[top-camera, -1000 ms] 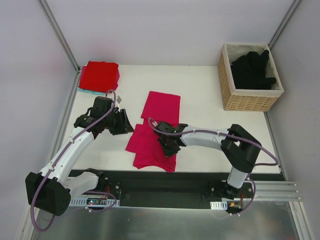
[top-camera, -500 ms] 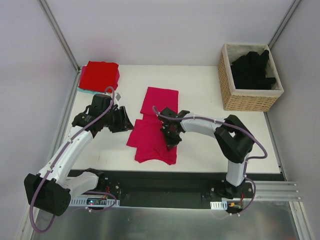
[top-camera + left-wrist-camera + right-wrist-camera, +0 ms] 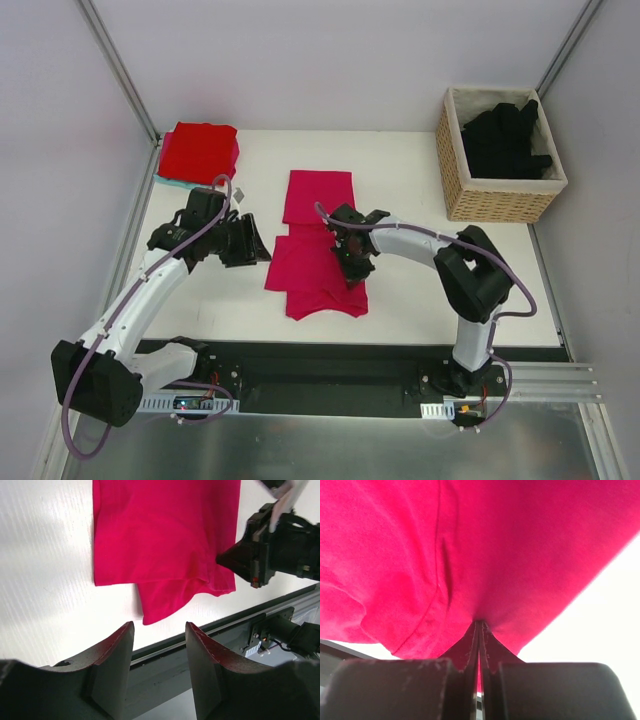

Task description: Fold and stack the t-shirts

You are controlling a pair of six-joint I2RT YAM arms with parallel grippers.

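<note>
2 right jaws pinch magenta t-shirt (image 3: 300, 270).

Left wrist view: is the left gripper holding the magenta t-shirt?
No, the left gripper stands open with nothing between its fingers, and the magenta t-shirt lies beyond them.

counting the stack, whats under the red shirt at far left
A magenta edge and a teal edge peek out beneath the red shirt; the rest is covered, so I cannot tell what it is.

We are looking into a robotics lab cell: panel walls (image 3: 330, 60) and aluminium posts (image 3: 118, 68) are enclosing a white table (image 3: 400, 190).
</note>
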